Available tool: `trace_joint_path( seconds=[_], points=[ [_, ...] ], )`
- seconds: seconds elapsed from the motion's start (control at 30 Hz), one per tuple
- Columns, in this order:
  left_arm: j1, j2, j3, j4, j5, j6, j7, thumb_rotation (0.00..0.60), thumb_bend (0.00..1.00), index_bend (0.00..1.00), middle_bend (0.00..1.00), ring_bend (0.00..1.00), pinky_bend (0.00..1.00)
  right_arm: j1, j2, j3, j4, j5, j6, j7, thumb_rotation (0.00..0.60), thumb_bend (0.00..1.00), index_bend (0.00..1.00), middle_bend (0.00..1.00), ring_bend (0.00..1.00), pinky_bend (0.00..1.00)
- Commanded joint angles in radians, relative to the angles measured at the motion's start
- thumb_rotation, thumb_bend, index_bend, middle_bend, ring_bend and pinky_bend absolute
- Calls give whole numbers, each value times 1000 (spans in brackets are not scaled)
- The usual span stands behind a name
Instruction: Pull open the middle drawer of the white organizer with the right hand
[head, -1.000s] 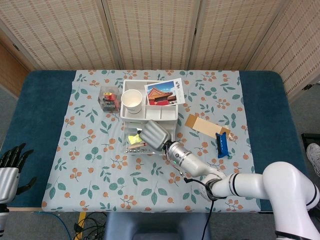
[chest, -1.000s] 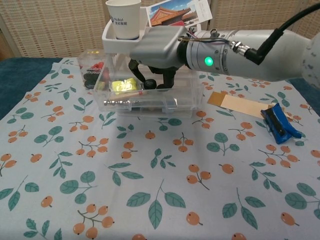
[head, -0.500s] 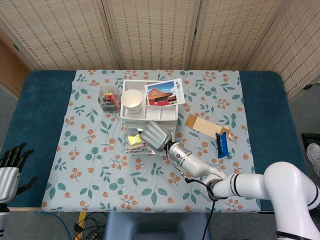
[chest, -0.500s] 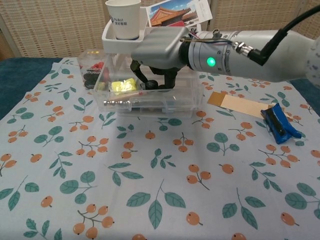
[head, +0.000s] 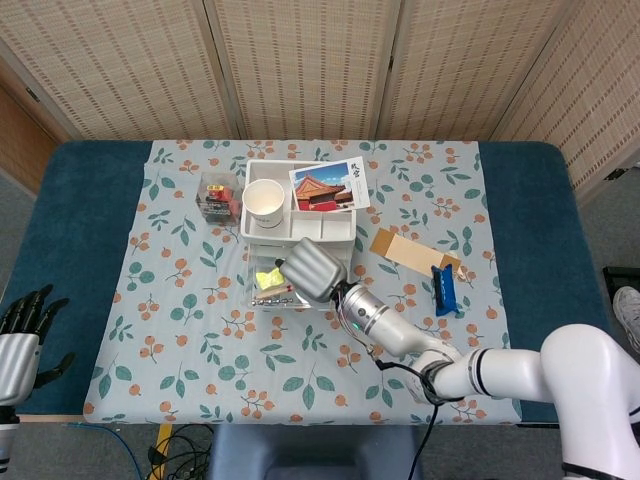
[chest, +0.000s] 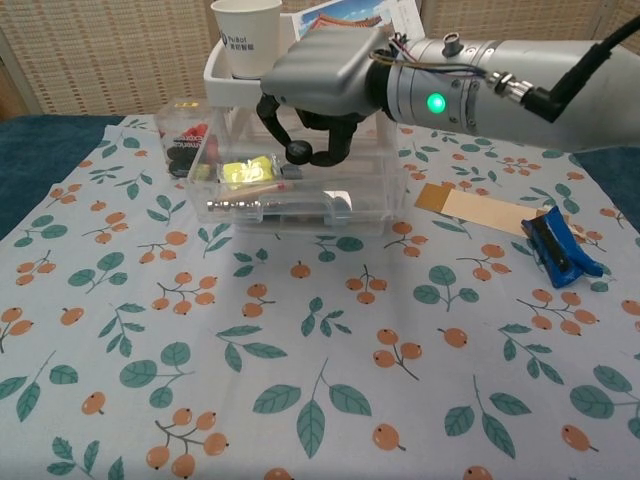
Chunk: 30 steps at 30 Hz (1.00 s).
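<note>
The right robot hand, fingers curled inward and holding nothing, hung directly above the pulled-out clear drawer of the white organizer, whose long axis ran crosswise beneath it on the worktop.

Right hand poised over the pulled-out clear drawer of the white organizer, fingers hidden beneath its grey back. Under and just left of it, yellow bits in the drawer. Behind it, a paper cup and a postcard atop the organizer. To its right, a tan strip and a blue object. Left hand far off, fingers spread.
</note>
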Motion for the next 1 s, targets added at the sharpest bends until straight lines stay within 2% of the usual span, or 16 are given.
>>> trace_joint_path(
  seconds=[0.03, 0.3, 0.53, 0.7, 1.0],
  points=[
    [-1, 2, -1, -4, 2, 1, 2, 600, 220, 172, 61, 58, 93, -24, 35, 13, -45, -31, 39, 24, 600, 361, 526, 958, 1000, 1000],
    [-4, 7, -2, -19, 10, 4, 14, 600, 220, 172, 61, 58, 93, -130, 159, 6, -200, -122, 152, 116, 600, 381, 526, 958, 1000, 1000],
    [-14, 5, -3, -31, 19, -2, 26, 600, 220, 172, 61, 58, 94, -277, 271, -58, -317, -214, 247, 252, 600, 381, 526, 959, 1000, 1000],
    [-23, 0, -4, -36, 25, -8, 33, 600, 220, 172, 61, 58, 93, -377, 297, -122, -319, -266, 280, 359, 600, 381, 526, 958, 1000, 1000],
    [-29, -1, -6, -40, 25, -11, 39, 600, 219, 172, 60, 58, 94, -509, 245, -184, -226, -339, 318, 529, 600, 381, 526, 956, 1000, 1000]
  ],
)
